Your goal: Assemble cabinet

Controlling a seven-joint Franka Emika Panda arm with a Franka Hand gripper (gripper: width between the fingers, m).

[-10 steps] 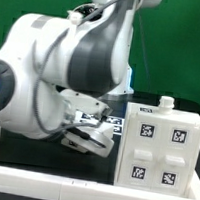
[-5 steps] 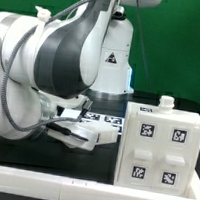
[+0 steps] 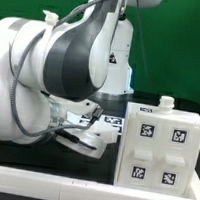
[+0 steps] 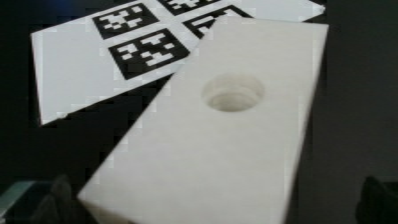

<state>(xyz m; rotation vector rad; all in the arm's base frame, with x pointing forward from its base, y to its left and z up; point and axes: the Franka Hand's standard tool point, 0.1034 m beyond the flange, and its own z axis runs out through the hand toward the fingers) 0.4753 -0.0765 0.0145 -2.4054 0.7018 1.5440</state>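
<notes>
While I watch the exterior view, the arm [image 3: 50, 82] fills most of that view's left side, bent low over the black table [image 3: 100, 167]. The cabinet [image 3: 161, 145] stands upright on the table at the exterior view's right. Its front face shows four square tags, and a small white knob [image 3: 165, 99] sits on its top. The gripper [image 3: 87, 137] hangs close to the table just beside the cabinet, on the exterior view's left of it. I cannot read its fingers from here. Behind it lies the marker board [image 3: 108, 119], and a low white border rail [image 3: 78, 186] runs along the front edge.

On the wrist view I look at a slant at a long white slab [image 4: 222, 130] with a round hole in it. It lies flat on the dark table, and its far end covers part of the marker board [image 4: 125, 45]. Two dark fingertips show, one on each side of the slab's near end. The jaws are spread wide with the slab's end between them, and they grip nothing. The cabinet is outside this view.
</notes>
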